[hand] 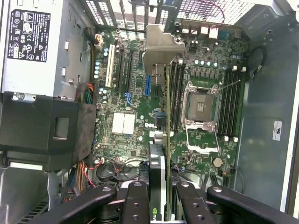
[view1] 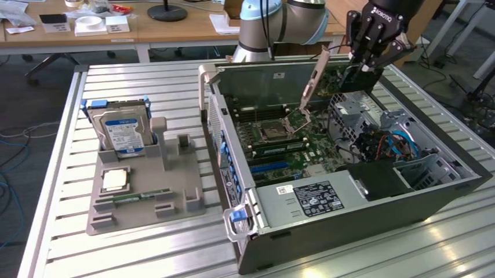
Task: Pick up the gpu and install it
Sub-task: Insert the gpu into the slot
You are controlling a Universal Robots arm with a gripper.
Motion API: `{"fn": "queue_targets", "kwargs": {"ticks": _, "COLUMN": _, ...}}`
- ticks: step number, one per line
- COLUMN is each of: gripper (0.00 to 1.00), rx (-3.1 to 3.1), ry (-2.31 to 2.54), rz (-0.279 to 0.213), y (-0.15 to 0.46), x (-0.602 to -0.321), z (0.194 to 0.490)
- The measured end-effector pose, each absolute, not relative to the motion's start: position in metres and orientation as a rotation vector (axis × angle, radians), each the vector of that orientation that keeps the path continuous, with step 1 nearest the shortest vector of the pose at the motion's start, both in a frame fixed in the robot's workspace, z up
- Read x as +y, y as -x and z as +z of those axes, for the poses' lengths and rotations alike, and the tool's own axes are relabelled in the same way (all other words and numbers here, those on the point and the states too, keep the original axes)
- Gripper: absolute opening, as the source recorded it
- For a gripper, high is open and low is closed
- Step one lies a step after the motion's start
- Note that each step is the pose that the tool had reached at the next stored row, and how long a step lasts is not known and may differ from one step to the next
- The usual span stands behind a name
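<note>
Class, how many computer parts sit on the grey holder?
3: hard drive standing at the far end, square processor in the middle, green memory stick nearest the camera. None seems hidden.

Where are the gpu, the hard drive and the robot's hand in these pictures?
gpu [view1: 340, 78], exterior view, black shroud.
hard drive [view1: 122, 133], exterior view, its blue label.
hand [view1: 365, 63], exterior view, between its fingertips.

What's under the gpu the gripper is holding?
Below the gpu lies the motherboard: expansion slots, memory slots, CPU socket. The strip right beneath the card and its bracket is covered.
</note>
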State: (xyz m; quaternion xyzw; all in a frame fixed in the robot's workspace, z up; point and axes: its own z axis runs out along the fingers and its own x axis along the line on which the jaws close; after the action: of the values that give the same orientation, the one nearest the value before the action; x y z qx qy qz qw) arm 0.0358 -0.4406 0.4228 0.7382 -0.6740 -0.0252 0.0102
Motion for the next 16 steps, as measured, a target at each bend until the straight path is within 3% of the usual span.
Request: {"fn": "queue_targets", "kwargs": {"ticks": 16, "gripper": 0.27, "rx": -2.157, "ry": -2.272, "rz": -0.06, "y": -0.019, "x": -0.441, "z": 0.415}}
